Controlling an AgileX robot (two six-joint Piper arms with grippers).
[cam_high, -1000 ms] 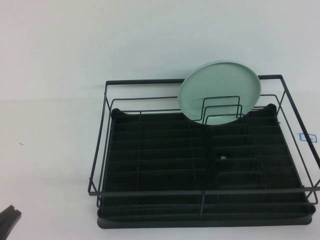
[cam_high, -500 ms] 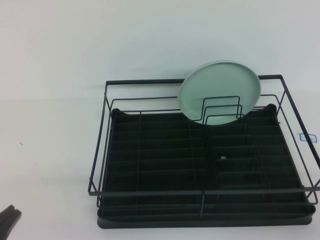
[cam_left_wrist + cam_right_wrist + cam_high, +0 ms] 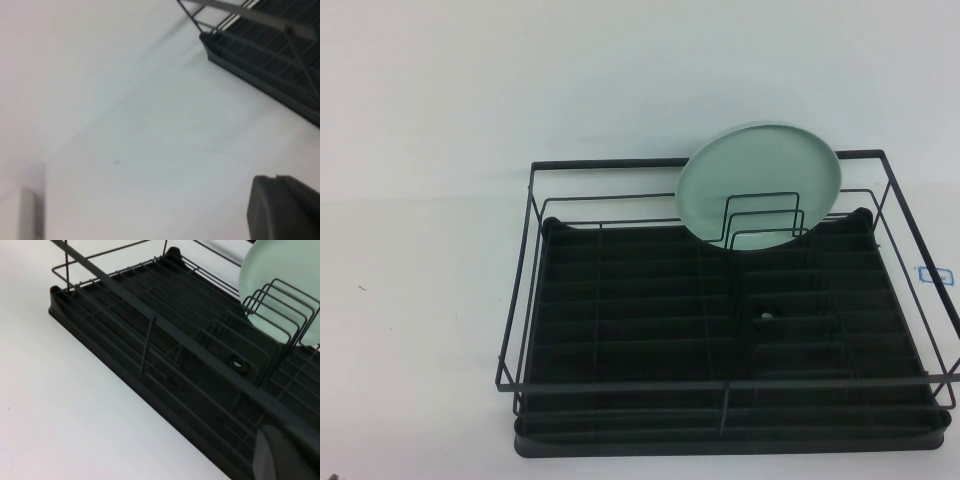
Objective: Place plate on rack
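One plate [image 3: 760, 185], pale mint green, standing tilted on edge in the rack [image 3: 620, 320], behind the upright wire dividers [image 3: 765, 220] near the far right corner, top leaning on the back rail. Rack resting on the white table [image 3: 420, 300]. Left tool [image 3: 285, 207] shut, well above bare table, short of the rack's near left corner. Right tool [image 3: 280, 455] shut, just by the rack's near edge, holding nothing.

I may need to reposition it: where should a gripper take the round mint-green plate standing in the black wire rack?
Probably the round mint-green plate by its top rim, from above: it stands on edge at the black wire rack back, lower part behind dividers. Left gripper and right gripper are shut, away.
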